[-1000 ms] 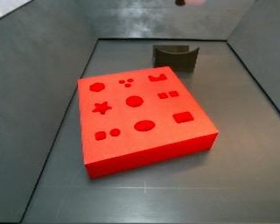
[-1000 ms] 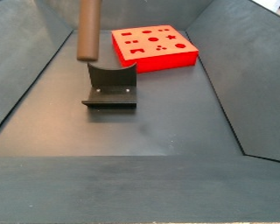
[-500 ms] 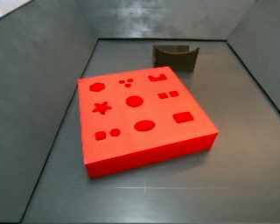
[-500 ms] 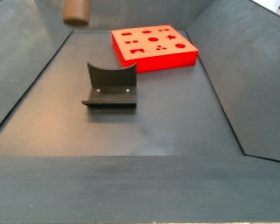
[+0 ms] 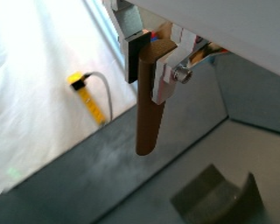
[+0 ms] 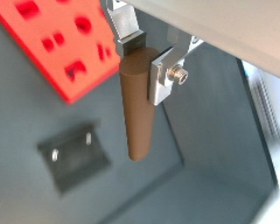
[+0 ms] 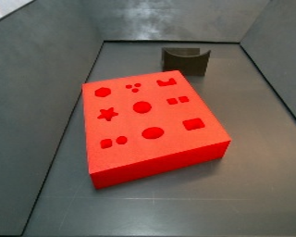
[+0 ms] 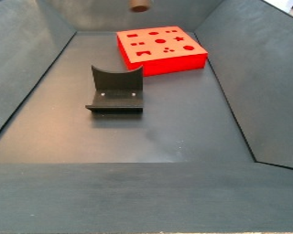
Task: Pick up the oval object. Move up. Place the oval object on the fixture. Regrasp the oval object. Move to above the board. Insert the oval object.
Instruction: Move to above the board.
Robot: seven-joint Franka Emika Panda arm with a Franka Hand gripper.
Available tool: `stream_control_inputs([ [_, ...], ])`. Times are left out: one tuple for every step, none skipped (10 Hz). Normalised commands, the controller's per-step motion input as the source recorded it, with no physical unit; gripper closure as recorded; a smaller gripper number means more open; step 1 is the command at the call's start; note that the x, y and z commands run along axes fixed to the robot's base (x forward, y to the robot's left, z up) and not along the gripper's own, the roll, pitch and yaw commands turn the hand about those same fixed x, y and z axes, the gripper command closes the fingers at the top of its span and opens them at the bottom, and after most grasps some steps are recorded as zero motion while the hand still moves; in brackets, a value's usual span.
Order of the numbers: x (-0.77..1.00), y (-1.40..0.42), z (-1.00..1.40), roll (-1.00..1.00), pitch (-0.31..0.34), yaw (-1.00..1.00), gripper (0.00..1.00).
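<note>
pincer (image 6: 140, 59) raised high, fingers clamped on the oval object (image 6: 136, 109).

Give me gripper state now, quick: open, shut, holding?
Gripper: jaws shut on the oval object, raised high above the fixture; only the peg's tip shows at the upper edge in a side view.

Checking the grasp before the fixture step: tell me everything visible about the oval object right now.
The oval object is a slim brown peg with a matte look and a rounded lower end. It hangs upright, clamped at its upper end in the gripper, between the silver fingers. Both wrist views show it in the air, touching nothing else, with the fixture and the board well below. In a side view only its tip shows, at the top edge.
</note>
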Motion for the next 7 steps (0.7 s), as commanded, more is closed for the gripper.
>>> stream_control_inputs([
  [-0.49,-1.0,0.09,-0.48,-0.067,1.0,1.0],
  [-0.49,-1.0,0.1,-0.47,-0.094,1.0,1.0],
  [-0.49,-1.0,0.11,-0.45,-0.13,1.0,1.0],
  [-0.5,-1.0,0.12,-0.44,-0.16,1.0,1.0],
  [-0.5,-1.0,0.12,-0.43,-0.175,1.0,1.0],
  [-0.39,-0.76,0.09,-0.4,-0.222,1.0,1.0],
  [-0.3,-0.56,0.07,-0.38,-0.243,1.0,1.0],
])
